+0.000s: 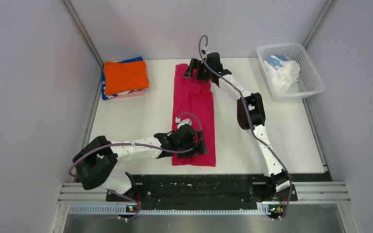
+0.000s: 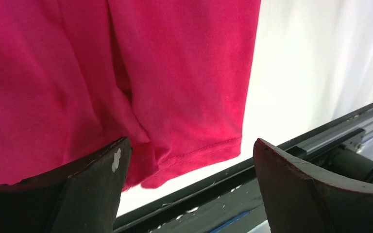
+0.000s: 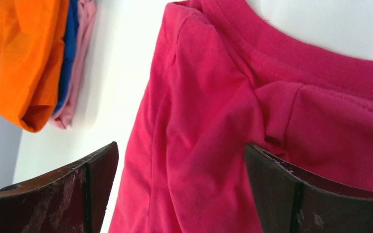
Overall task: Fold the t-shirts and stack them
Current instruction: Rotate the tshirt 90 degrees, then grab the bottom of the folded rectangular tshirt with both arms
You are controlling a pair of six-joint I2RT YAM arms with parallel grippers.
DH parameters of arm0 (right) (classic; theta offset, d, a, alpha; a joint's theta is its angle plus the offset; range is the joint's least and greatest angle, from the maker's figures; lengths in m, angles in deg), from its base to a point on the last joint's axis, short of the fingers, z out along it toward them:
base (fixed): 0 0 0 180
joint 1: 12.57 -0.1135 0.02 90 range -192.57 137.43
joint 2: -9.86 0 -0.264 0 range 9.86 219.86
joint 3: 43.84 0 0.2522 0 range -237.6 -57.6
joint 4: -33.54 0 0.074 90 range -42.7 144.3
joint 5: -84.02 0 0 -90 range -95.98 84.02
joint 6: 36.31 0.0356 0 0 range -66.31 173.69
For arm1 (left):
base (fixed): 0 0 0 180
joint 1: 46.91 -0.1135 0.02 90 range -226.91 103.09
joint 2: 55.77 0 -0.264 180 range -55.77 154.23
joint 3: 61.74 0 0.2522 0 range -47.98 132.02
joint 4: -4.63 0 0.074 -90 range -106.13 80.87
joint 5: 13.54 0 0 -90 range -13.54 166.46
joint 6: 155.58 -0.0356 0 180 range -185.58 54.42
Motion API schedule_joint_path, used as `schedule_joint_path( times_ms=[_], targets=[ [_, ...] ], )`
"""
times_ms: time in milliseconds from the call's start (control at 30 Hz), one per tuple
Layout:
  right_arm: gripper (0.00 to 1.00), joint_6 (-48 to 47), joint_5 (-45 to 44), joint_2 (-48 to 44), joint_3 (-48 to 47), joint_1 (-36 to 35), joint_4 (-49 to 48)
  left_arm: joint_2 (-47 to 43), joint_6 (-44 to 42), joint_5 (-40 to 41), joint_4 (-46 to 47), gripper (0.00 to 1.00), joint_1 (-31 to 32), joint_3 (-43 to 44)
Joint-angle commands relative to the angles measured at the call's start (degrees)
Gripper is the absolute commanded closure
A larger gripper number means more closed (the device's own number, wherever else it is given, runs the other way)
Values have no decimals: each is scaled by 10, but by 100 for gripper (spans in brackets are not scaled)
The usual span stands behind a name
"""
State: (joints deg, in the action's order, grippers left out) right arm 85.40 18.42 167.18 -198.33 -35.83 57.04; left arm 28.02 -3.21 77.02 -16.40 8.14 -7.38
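Note:
The crimson-pink t-shirt (image 1: 194,114) lies on the table as a long strip folded lengthwise, collar end far, hem end near. My left gripper (image 1: 197,145) is open above its near hem; in the left wrist view the hem corner (image 2: 194,150) lies between my spread fingers (image 2: 102,184). My right gripper (image 1: 194,73) is open above the far collar end; the right wrist view shows the collar and a folded sleeve (image 3: 272,111) between its fingers (image 3: 281,189). A folded stack with the orange shirt (image 1: 125,76) on top of blue and pale pink ones sits at the far left.
A white mesh basket (image 1: 311,73) at the far right holds a white and light-blue plastic bag. The stack also shows in the right wrist view (image 3: 29,58). The black rail (image 1: 194,187) with the arm bases runs along the near edge. Grey walls close both sides.

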Motion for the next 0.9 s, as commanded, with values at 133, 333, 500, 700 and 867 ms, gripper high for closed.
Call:
schedule_joint_path(
  times_ms=[133,333,500,700,867],
  targets=[
    [1,-102,-141,-251,140,-5,85,-157,-74,74,-165,1,13,25],
    [1,-109,-170,-451,391,-12,72,-266,-41,146,-289,1,7,-21],
    [1,-45,-238,-682,746,-54,19,-351,-20,161,-282,1,-19,-95],
    [7,67,-221,-861,1020,-146,-1,-381,-33,93,-199,21,-60,-165],
    [16,142,-213,-928,1113,-222,5,-321,-41,49,-140,38,-68,-178]
  ],
)
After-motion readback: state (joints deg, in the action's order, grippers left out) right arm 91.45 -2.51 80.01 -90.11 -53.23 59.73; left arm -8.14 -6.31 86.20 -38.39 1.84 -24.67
